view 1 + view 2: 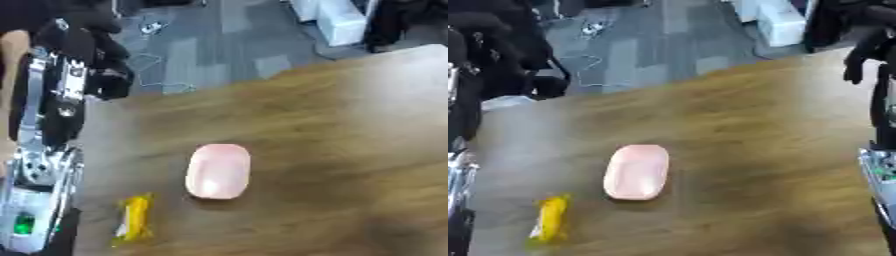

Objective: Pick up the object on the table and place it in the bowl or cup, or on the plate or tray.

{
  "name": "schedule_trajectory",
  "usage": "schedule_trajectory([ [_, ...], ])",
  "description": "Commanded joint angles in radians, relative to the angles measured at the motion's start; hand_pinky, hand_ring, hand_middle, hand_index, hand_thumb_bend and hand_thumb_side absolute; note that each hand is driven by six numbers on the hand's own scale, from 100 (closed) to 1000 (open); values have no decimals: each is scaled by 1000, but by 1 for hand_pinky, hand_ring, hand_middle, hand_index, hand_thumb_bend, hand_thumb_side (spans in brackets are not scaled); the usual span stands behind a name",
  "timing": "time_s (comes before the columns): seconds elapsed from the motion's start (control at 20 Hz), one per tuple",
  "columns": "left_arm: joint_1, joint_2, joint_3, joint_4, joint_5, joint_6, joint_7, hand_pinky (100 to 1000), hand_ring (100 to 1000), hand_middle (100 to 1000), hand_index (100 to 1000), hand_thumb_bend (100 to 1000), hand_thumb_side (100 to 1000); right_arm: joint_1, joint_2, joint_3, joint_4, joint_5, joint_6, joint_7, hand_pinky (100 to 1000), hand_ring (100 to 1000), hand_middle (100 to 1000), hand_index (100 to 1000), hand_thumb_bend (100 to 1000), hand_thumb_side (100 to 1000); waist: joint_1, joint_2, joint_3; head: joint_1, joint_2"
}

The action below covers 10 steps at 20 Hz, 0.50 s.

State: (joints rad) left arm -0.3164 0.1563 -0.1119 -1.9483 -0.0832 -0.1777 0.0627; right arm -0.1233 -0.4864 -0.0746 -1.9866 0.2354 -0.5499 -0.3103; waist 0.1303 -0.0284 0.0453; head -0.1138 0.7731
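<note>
A pink oval tray [218, 171] lies on the wooden table [350, 130], near its middle. A small yellow packet [135, 218] lies to the tray's lower left, close to the front edge and apart from the tray. My left arm rises along the left border, and its black left hand [94, 70] is held high above the table's far left corner, well away from both things. The black right hand [864, 54] hangs at the right border of the right eye view, above the table's far right part. Blur hides how either hand is set.
Beyond the table's far edge lies grey carpet-tile floor [201, 45] with loose cables [153, 27]. White boxes [337, 17] stand on the floor at the upper right. Bare tabletop stretches to the right of the tray.
</note>
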Motion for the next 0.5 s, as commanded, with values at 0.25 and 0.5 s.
schedule_trajectory([
  [0.25,-9,18,1,-7,-3,0,-2,365,502,582,712,136,769,-7,-25,-7,-13,2,0,5,100,239,345,778,100,1000,-4,-4,-1,15,-3],
  [0.5,-9,19,1,-7,-4,0,-3,365,502,582,712,136,769,-7,-25,-8,-13,1,0,5,100,239,340,778,100,1000,-4,-4,-1,15,-3],
])
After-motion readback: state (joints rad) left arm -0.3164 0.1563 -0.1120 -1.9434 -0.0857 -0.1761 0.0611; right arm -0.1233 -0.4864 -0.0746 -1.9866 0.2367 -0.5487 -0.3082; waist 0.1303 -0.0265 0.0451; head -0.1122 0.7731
